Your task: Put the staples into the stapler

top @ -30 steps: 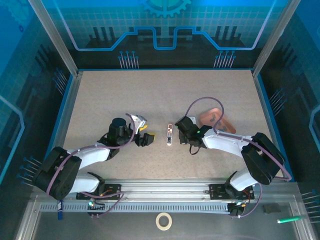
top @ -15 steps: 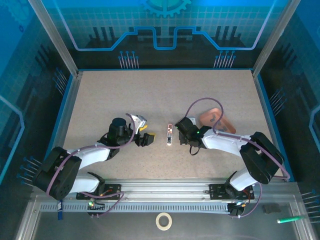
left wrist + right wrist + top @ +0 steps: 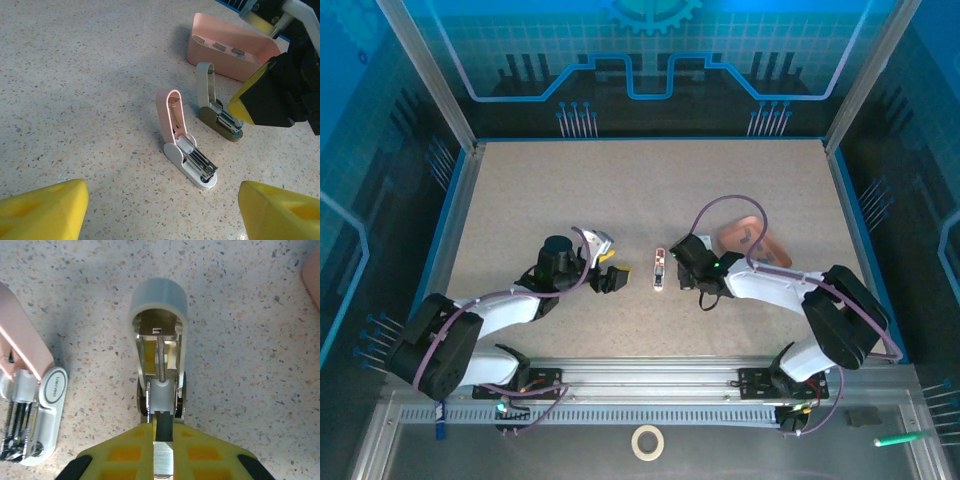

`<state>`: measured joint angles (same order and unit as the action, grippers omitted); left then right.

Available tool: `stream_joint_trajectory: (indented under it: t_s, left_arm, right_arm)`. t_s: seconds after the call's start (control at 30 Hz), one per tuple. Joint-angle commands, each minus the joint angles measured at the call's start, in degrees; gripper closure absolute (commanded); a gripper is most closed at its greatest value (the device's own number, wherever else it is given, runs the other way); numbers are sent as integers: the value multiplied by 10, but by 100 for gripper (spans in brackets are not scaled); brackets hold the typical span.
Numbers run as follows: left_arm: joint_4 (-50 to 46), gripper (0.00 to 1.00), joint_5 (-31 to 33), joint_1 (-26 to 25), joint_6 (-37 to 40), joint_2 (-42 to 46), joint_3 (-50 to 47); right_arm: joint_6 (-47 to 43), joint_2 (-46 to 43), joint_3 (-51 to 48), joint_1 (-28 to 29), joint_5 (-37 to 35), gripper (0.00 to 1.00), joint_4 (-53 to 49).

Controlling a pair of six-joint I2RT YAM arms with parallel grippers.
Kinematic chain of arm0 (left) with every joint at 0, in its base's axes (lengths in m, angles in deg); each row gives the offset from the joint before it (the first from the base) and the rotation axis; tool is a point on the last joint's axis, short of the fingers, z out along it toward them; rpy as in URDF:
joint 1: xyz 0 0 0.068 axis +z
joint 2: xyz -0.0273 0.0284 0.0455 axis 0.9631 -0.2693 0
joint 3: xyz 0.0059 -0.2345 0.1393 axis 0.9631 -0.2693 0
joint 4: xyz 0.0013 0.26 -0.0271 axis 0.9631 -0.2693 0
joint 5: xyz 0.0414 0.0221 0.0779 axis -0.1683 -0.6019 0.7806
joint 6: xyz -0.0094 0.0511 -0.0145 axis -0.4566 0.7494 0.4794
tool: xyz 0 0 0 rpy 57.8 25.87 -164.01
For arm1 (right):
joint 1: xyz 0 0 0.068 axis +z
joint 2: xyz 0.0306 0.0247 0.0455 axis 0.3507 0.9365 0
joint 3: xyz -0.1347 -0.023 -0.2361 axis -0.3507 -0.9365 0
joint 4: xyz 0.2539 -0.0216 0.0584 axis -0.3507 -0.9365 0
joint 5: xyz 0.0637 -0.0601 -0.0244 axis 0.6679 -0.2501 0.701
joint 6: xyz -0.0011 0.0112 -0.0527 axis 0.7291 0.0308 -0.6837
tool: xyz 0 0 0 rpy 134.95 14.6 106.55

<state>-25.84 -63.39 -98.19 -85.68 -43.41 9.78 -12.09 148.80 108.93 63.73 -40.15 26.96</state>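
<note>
nothing has visibly moved: right hand (image 3: 162,442) stays clamped on staples at the grey stapler (image 3: 159,295), left hand (image 3: 160,195) spread apart.

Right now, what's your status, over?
Left claw open. Right claw shut on staples over grey stapler. White stapler open, untouched. Nothing blocking.

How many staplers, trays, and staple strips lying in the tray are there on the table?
Staplers: 2 (pink-and-white stapler, grey stapler)
Pink tray: 1
Staple strips lying in the tray: 3
Total: 6
</note>
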Motion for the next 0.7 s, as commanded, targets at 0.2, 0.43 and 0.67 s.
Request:
stream_joint_trajectory:
  t_s: [0.2,0.43,0.67]
  left_arm:
    - [-1,20,-15,-4,12,11,12]
    - [-2,20,-15,-4,12,11,12]
    - [-2,20,-15,-4,12,11,13]
  right_arm:
    - [8,-1,13,9,-7,85,1]
    - [13,13,13,9,-1,85,7]
    - [14,23,10,6,3,85,13]
